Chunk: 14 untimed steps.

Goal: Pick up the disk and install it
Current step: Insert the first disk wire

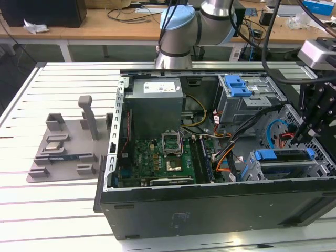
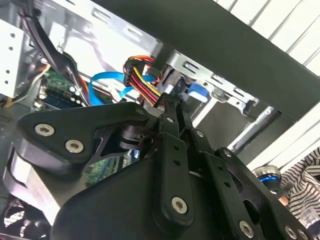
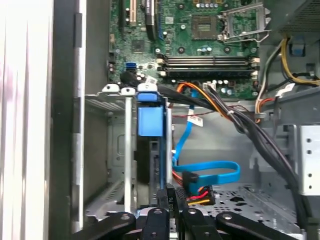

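Laid out on a white slatted metal surface (image 1: 63, 210): a large black open-sided computer case (image 1: 210, 210), with a pale blue and silver robot arm (image 1: 189, 26) reaching in from behind it. Inside the case, towards the exterior view's left, a boxy grey power supply with a white sticker (image 1: 155, 102), and below it a green motherboard (image 1: 157, 163). At the far corner on the exterior view's right, a bare blue plastic bracket on a grey metal cage (image 1: 244, 92). Nearer the camera on that same side, a grey metal drive bay (image 1: 252, 170) holding the flat silver-grey disk with blue plastic side rails (image 1: 286, 156), seated in its slot and seen edge-on in the first wrist view (image 3: 150, 120). Just above the disk's outer end, the black gripper (image 1: 300, 135), drawn narrow in both wrist views (image 2: 172, 107) (image 3: 172, 202), fingers nearly together with nothing clearly between them. Close beside the tips, a looping blue flat data cable (image 3: 210, 172) and a small bundle of red, yellow and black power wires (image 2: 142, 80).
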Each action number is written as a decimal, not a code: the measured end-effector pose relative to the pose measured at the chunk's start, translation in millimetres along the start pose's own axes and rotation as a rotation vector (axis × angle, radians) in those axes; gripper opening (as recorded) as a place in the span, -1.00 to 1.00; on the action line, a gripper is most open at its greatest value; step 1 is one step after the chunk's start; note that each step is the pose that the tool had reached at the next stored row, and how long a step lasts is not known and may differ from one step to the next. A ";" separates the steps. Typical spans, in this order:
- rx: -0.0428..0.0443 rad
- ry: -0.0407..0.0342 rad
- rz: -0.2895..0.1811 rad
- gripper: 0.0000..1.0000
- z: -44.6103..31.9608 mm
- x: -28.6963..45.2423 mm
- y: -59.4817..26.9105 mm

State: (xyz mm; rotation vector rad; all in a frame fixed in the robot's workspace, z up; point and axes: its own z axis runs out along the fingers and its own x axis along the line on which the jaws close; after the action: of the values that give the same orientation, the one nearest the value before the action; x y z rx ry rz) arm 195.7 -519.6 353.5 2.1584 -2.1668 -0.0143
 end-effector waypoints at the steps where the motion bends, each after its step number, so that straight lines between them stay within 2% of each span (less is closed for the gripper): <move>1: 0.0000 0.0014 0.000 -0.66 1.5 1.6 0.7; 6: 0.0000 0.0047 0.000 -0.66 8.5 2.9 2.0; 12: 0.0000 0.0126 0.001 -0.66 12.5 5.4 3.9; 14: -0.0001 0.0130 0.001 -0.66 13.8 5.4 4.1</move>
State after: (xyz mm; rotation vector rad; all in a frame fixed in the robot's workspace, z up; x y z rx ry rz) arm 190.6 -525.7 340.3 2.1515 -2.1606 -0.0004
